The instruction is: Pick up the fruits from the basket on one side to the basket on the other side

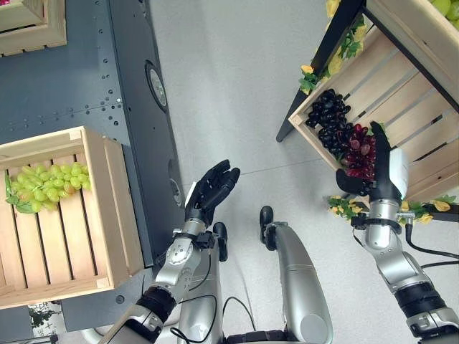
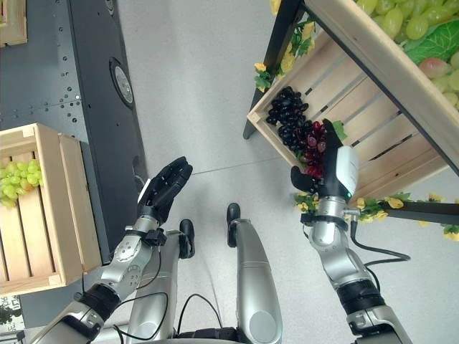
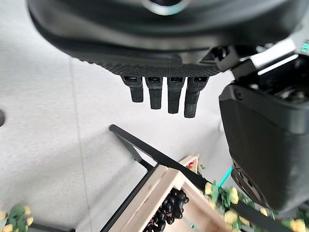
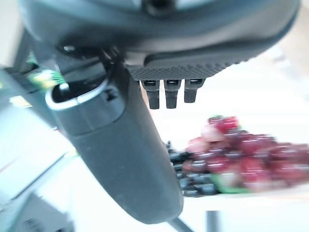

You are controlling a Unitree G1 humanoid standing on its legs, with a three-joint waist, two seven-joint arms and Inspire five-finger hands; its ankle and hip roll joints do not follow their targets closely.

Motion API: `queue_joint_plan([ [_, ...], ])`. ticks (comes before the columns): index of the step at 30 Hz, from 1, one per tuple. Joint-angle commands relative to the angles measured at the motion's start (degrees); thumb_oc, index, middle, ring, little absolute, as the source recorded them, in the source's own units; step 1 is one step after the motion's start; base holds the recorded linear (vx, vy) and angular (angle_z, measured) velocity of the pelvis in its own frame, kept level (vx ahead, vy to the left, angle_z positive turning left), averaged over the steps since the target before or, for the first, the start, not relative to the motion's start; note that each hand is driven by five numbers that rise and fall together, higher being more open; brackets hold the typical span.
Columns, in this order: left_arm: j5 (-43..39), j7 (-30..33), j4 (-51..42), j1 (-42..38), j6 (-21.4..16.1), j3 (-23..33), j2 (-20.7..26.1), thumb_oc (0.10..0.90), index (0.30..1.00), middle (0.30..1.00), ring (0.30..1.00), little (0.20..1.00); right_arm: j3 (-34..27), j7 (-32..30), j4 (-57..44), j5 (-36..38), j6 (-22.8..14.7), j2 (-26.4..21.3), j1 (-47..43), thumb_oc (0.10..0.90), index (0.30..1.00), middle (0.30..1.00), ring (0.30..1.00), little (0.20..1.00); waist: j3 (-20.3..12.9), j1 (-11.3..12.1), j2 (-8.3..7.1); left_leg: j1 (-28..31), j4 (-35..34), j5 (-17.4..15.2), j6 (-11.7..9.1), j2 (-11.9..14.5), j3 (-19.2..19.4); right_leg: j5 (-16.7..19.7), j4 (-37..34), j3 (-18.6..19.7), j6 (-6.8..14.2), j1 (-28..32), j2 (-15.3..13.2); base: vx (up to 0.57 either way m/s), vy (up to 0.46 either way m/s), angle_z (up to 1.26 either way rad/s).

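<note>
While the red grapes [image 1: 361,152] lie in the right crate [image 1: 401,107], just beside a black bunch [image 1: 328,115] toward its near corner, the right hand [image 1: 379,166] reaches in over them. Its fingers [image 4: 166,94] look straight and relaxed in the wrist view, above the red bunch and not pinching it; its thumb stands off to one side.

A green bunch [image 1: 46,185] already rests in the left crate [image 1: 118,208], so one transfer seems done, while the red and black bunches are left to carry across.

The left hand [image 1: 211,190] hangs over the floor [image 1: 237,86] between the crates, fingers spread, holding nothing.

Open floor between the crates gives room to swing across. The right crate's low front wall, its dark frame [image 1: 323,64] and the leaf-and-flower trim [image 1: 344,208] along the edge crowd the lift-out. The left crate's tall side wall must be cleared before dropping fruit in.
</note>
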Motion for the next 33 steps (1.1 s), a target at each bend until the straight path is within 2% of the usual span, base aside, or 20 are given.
queue_joint_plan([
  [1,14.81,10.58,-9.71,-0.15,-12.14,-1.07,-0.07,0.8,0.9,0.9,0.9,0.9,-0.26,-4.44,-6.39,-5.3,-6.84,-5.26,-4.86,0.8,0.9,0.9,0.9,0.9,-0.86,0.78,0.57,4.66,-4.37,-0.57,3.96,-1.81,6.11,-4.17,1.08,-1.41,-1.25,7.5,2.08,0.0,0.0,0.0],
  [2,22.77,18.47,-12.41,-0.7,-12.89,-0.6,1.29,0.8,0.9,0.9,0.9,0.9,0.79,-3.63,-6.16,-4.57,-7.51,-5.37,-5.27,0.8,0.9,0.9,0.9,0.9,-0.86,1.28,0.79,4.83,-4.48,-0.56,3.89,-2.01,5.9,-4.35,0.95,-1.75,-1.33,7.86,1.82,0.0,0.0,0.0],
  [3,25.0,20.83,-13.69,-0.97,-12.65,-0.25,1.89,0.8,0.9,0.9,0.9,0.9,1.28,-3.53,-6.06,-4.17,-7.51,-5.29,-5.41,0.8,0.9,0.9,0.9,0.9,-0.86,1.54,0.87,4.91,-4.47,-0.54,3.89,-2.1,5.81,-4.4,0.91,-1.92,-1.39,8.03,1.72,-0.03,-0.025,0.1],
  [4,30.67,26.5,-16.05,-1.29,-12.5,0.67,3.03,0.8,0.9,0.9,0.9,0.9,2.18,-3.08,-5.46,-3.61,-8.18,-5.09,-5.29,0.8,0.9,0.9,0.9,0.9,-0.86,2.08,1.06,5.03,-4.37,-0.57,3.83,-2.3,5.65,-4.52,0.73,-2.33,-1.48,8.47,1.43,-0.03,-0.048,0.15],
  [6,36.18,31.66,-18.96,-1.17,-12.15,3.05,5.74,0.8,0.9,0.9,0.9,0.9,3.97,-1.31,-3.92,-1.98,-9.91,-4.33,-5.01,0.8,0.9,0.9,0.9,0.9,-0.86,3.28,1.53,5.23,-4.05,-0.48,3.67,-2.66,5.05,-4.68,1.0,-3.33,-1.57,9.11,0.66,-0.02,-0.066,0.17],
  [10,36.32,38.29,-22.58,1.03,-12.88,9.58,9.57,0.8,0.9,0.9,0.9,0.9,5.27,-0.2,-3.05,-2.73,-11.58,-3.5,-3.65,0.8,0.9,0.9,0.9,0.9,-0.86,4.92,2.38,6.27,-3.95,-0.07,3.16,-3.48,3.87,-5.05,1.01,-4.52,-1.82,10.87,-0.36,-0.01,-0.039,0.2],
  [14,41.29,46.94,-24.82,2.83,-13.56,17.03,12.19,0.8,0.9,0.9,0.9,0.9,5.8,1.23,-2.57,-2.52,-10.81,-2.36,-2.52,0.8,0.9,0.9,0.9,0.9,-0.86,6.21,3.03,7.05,-4.01,0.37,2.71,-4.0,3.13,-5.71,1.84,-5.07,-2.21,11.72,-1.1,0.0,-0.01,0.27],
  [17,41.67,53.38,-23.36,3.91,-13.72,22.4,13.21,0.8,0.9,0.9,0.9,0.9,6.34,2.21,-1.47,-2.55,-10.6,-1.02,-1.75,0.8,0.9,0.9,0.9,0.9,-0.86,7.1,3.36,7.8,-4.37,1.44,2.12,-4.5,2.33,-6.31,2.31,-5.31,-2.49,12.54,-1.6,0.01,0.005,0.16],
  [18,42.13,56.39,-22.01,4.16,-13.48,25.18,13.37,0.8,0.9,0.9,0.9,0.9,6.75,2.42,-1.5,-2.69,-10.09,-0.59,-1.53,0.8,0.9,0.9,0.9,0.9,-0.86,7.47,3.48,8.05,-4.27,1.86,1.99,-4.61,2.16,-6.77,2.61,-5.49,-2.72,12.91,-1.79,0.01,0.023,0.15],
  [21,44.96,61.91,-18.85,4.31,-12.05,29.02,14.6,0.8,0.9,0.9,0.9,0.9,7.68,3.02,-1.75,-2.36,-8.58,-0.15,-1.57,0.8,0.9,0.9,0.9,0.9,-0.86,7.98,3.53,8.03,-3.6,1.92,1.83,-4.46,2.15,-7.48,3.61,-5.95,-3.1,12.99,-2.27,0.02,0.035,0.16],
  [23,47.35,65.08,-15.84,4.33,-9.85,30.81,15.75,0.8,0.9,0.9,0.9,0.9,8.26,3.51,-1.88,-2.11,-7.44,-0.26,-1.47,0.8,0.9,0.9,0.9,0.9,-0.86,8.29,3.47,8.07,-3.05,2.25,1.57,-4.35,1.97,-8.03,4.16,-6.23,-3.38,13.25,-2.52,0.05,0.039,0.06],
  [28,41.51,62.42,-8.01,4.67,-9.29,33.55,16.76,0.8,0.9,0.9,0.9,0.9,9.13,3.79,-1.08,-1.89,-6.64,-0.93,-0.41,0.8,0.9,0.9,0.9,0.9,-0.86,8.69,3.46,7.9,-2.27,2.17,1.79,-4.11,1.9,-8.82,5.05,-6.22,-3.65,13.33,-2.82,0.06,0.034,0.0],
  [29,40.86,62.19,-3.45,4.36,-8.54,33.67,17.87,0.8,0.9,0.9,0.9,0.9,9.61,4.11,-0.51,-0.87,-7.08,-1.3,-0.19,0.8,0.9,0.9,0.9,0.9,-0.86,8.66,3.38,7.51,-1.94,2.35,1.83,-3.97,1.92,-8.99,5.1,-6.18,-3.76,13.25,-2.77,0.06,0.052,-0.02],
  [32,41.94,60.47,3.13,3.31,-4.57,32.05,20.83,0.8,0.9,0.9,0.9,0.9,10.2,5.39,0.42,1.66,-8.83,-2.12,-0.49,0.8,0.9,0.9,0.9,0.9,-0.86,8.33,3.17,6.75,-1.61,2.2,2.12,-3.42,2.31,-8.84,5.18,-5.9,-3.72,12.5,-2.46,0.03,0.062,-0.02],
  [33,42.44,59.76,5.76,2.42,-1.72,30.34,23.16,0.8,0.9,0.9,0.9,0.9,10.82,6.48,0.7,2.61,-9.41,-2.82,-1.24,0.8,0.9,0.9,0.9,0.9,-0.86,8.06,3.15,5.89,-1.48,2.3,2.17,-3.02,2.67,-8.62,5.17,-5.75,-3.74,11.7,-2.26,0.01,0.106,0.0],
])
